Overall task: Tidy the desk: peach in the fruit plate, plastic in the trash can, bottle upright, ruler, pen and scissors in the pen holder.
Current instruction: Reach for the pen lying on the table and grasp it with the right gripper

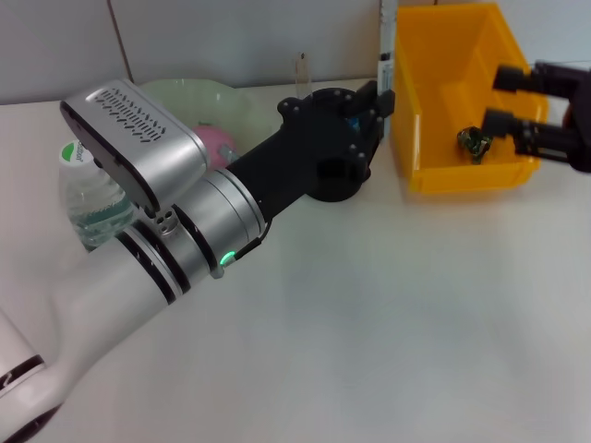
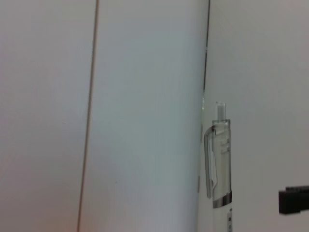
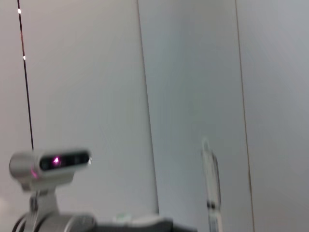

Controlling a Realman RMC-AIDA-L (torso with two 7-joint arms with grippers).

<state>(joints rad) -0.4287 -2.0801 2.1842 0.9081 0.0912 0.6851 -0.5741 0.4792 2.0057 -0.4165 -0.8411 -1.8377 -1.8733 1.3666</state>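
- Head view: the bottle is standing upright on the table, beside the fruit plate holding the peach. The plastic is lying in the trash can. The left gripper is hovering near the pen holder, fingers nearly closed. The right gripper is hanging over the trash can, fingers released.
- Left wrist view: the pen is standing upright.
- Right wrist view: the pen is showing faintly; ruler and scissors unconfirmed.
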